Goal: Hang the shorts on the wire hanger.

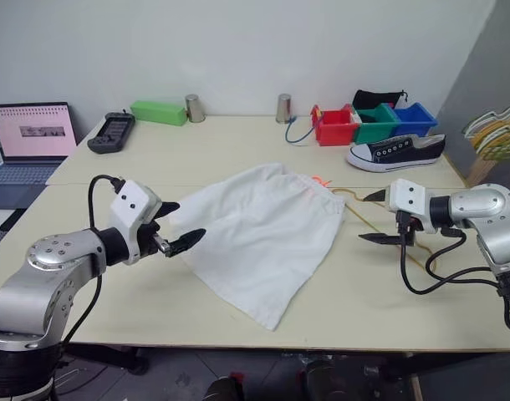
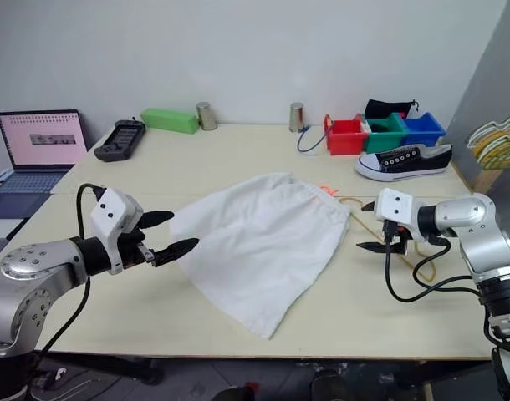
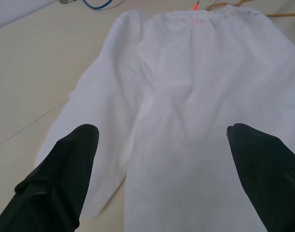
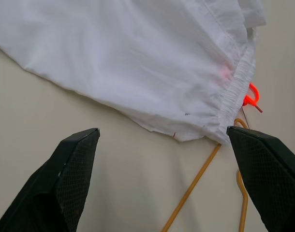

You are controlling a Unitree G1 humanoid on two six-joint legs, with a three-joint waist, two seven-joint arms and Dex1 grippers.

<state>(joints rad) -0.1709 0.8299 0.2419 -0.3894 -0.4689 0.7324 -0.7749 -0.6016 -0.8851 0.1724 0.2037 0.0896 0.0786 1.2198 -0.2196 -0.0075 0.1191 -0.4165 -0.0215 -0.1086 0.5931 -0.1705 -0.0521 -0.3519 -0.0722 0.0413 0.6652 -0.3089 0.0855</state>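
Fabric first: the shorts (image 1: 257, 236) lie spread flat in the middle of the bench, one leg hem reaching close to the near edge, the gathered waistband toward the far right. I judge them light, limp and a bit wrinkly, so they will sag and fold wherever I lift them; nothing fragile, and not slippery on cloth. The waistband looks the best place for me to take hold, since the elastic bunches into a thicker ridge than the single-layer hem.

My left gripper (image 1: 178, 225) hovers at the shorts' left side with its fingers spread wide, holding nothing. My right gripper (image 1: 374, 217) sits off the waistband's right end, fingers just as wide and empty, above the wire hanger (image 4: 198, 181). That hanger lies flat on the bench, partly tucked under the waistband corner; I expect it to be thin, springy and awkward to pinch off a flat surface. The orange-red drawstring (image 4: 251, 95) peeks out at the waistband beside it.

Further back, a black-and-white sneaker (image 1: 395, 153) rests near the right edge, with red, green and blue bins (image 1: 374, 123) behind it. Along the far edge sit two metal cups (image 1: 195, 108) and a green box (image 1: 159, 112); a laptop (image 1: 31, 134) stands off the far left corner. I can read no brand or writing anywhere, not even on the screen.
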